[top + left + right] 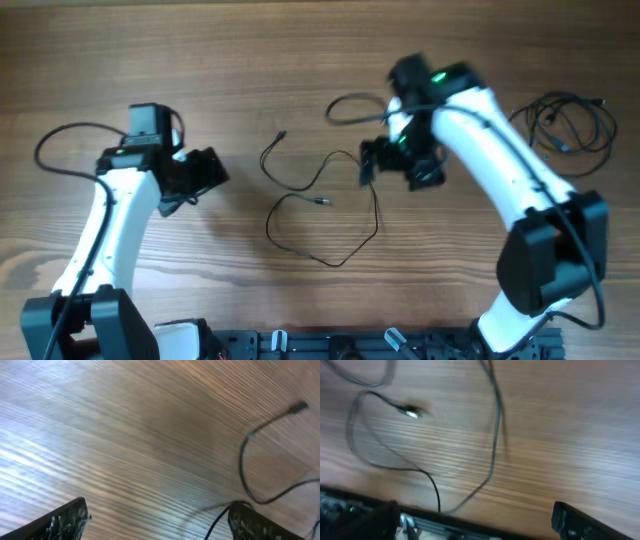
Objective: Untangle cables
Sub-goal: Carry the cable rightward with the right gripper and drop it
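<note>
Step in hand: judging by the layout, between grasps, with neither arm holding a cord.
Left gripper [200, 178]: jaws spread, empty, hanging over bare wood just left of the centre cable [325, 215].
Right gripper [392, 165]: jaws spread wide, empty (blurred overhead), at that cable's right edge.
Cables: one open loop at table [300, 60] centre, silvery plug [410, 412] inside; a bundle [565, 125] at far right; another cord [350, 105] near the right arm.
Next move: probably lower onto one strand and pinch; thin cord demands precise aim.
</note>
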`<act>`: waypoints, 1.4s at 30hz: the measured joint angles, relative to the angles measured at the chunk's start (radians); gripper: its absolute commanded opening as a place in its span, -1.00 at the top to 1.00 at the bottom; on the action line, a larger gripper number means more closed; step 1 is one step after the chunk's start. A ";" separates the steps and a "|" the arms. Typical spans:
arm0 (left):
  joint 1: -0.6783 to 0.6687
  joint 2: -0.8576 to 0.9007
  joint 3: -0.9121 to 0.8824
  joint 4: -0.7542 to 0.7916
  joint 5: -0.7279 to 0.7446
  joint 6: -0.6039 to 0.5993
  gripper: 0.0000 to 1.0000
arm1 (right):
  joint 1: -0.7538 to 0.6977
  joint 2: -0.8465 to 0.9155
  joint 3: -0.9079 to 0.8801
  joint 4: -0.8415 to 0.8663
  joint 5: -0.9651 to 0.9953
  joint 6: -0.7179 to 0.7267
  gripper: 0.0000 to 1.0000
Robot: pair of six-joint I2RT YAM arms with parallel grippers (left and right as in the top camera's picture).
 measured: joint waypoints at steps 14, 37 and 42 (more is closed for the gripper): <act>0.053 0.000 0.000 -0.001 0.052 -0.009 -0.69 | 0.323 0.002 -0.316 0.303 0.061 0.607 0.02; 0.053 0.000 0.000 -0.012 0.054 -0.009 -0.65 | -0.051 -0.002 0.199 0.086 0.174 0.172 0.92; 0.053 0.000 0.000 -0.016 0.055 -0.009 -0.67 | -0.323 -0.034 0.629 0.015 0.193 0.021 0.91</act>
